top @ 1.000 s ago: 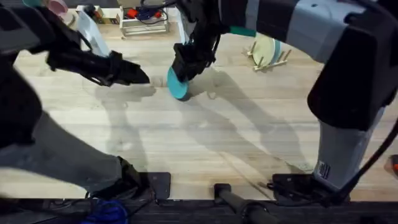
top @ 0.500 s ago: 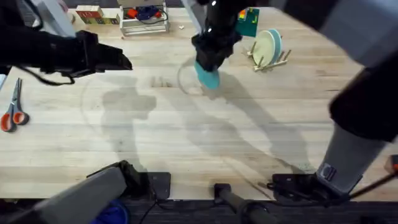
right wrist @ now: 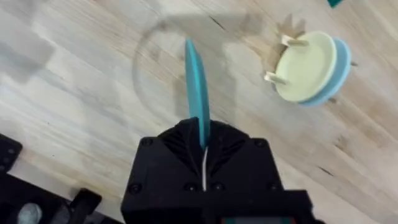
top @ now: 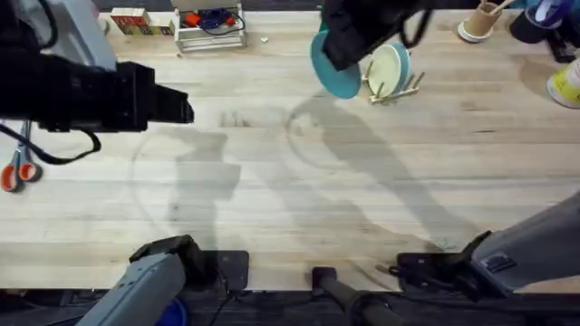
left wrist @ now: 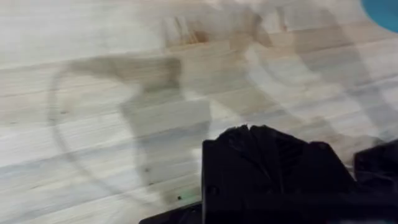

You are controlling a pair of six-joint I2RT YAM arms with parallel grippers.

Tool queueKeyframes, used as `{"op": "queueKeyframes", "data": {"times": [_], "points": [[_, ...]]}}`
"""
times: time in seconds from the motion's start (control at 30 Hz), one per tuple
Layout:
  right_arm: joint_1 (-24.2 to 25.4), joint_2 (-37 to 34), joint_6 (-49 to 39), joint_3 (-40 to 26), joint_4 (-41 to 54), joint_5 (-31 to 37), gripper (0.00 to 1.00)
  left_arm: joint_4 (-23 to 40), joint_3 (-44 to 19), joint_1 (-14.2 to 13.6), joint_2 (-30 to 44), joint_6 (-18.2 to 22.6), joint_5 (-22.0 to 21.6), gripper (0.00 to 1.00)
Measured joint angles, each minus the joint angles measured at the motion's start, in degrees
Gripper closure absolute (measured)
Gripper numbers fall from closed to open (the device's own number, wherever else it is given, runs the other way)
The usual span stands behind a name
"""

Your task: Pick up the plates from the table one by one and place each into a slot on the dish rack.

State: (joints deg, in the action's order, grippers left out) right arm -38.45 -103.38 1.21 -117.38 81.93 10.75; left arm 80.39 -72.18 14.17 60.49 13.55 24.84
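Observation:
My right gripper (top: pixel 340 56) holds a turquoise-blue plate (top: pixel 333 66) in the air, just left of the dish rack (top: pixel 391 88) at the back of the table (top: pixel 299 199). In the right wrist view the plate (right wrist: pixel 198 87) stands edge-on, pinched in my right gripper (right wrist: pixel 203 138), above the bare wood. Two plates stand upright in the rack: a pale cream-green plate (right wrist: pixel 305 65) in front and a light blue plate (right wrist: pixel 334 74) behind it. My left gripper (top: pixel 184 108) hovers over the left half of the table, shut, with nothing in it (left wrist: pixel 249 130).
Scissors with orange handles (top: pixel 13 168) lie at the left edge. A white frame stand (top: pixel 210 27) and small blocks (top: pixel 132 20) sit along the back. A cup (top: pixel 480 20) and other items stand at the back right.
The right arm has lifted the turquoise plate off the table and carried it up and right, close to the rack. The left arm has stayed over the left side.

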Motion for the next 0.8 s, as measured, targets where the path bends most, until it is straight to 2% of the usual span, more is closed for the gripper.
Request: {"op": "queueKeyframes", "data": {"times": [0.2,0.37,0.63,0.7,0.8], "points": [[3.1,4.2,0.0,0.0,3.0,0.2,0.968,2.3,-6.8,-3.2,0.0,-2.2,-7.0,0.962],[6.4,7.3,0.0,0.0,4.5,0.3,0.968,5.3,-11.1,-3.5,0.0,-3.0,-11.0,0.962],[11.3,13.1,-0.2,0.0,5.8,0.4,0.968,6.3,-12.3,-3.5,0.0,-3.3,-12.7,0.961],[14.0,15.6,-1.3,0.0,7.5,0.4,0.968,6.3,-12.3,-3.5,0.0,-3.4,-12.9,0.909],[15.1,16.3,-1.7,0.0,8.2,0.4,0.968,6.4,-12.3,-3.5,0.0,-3.5,-12.9,0.841]]}}
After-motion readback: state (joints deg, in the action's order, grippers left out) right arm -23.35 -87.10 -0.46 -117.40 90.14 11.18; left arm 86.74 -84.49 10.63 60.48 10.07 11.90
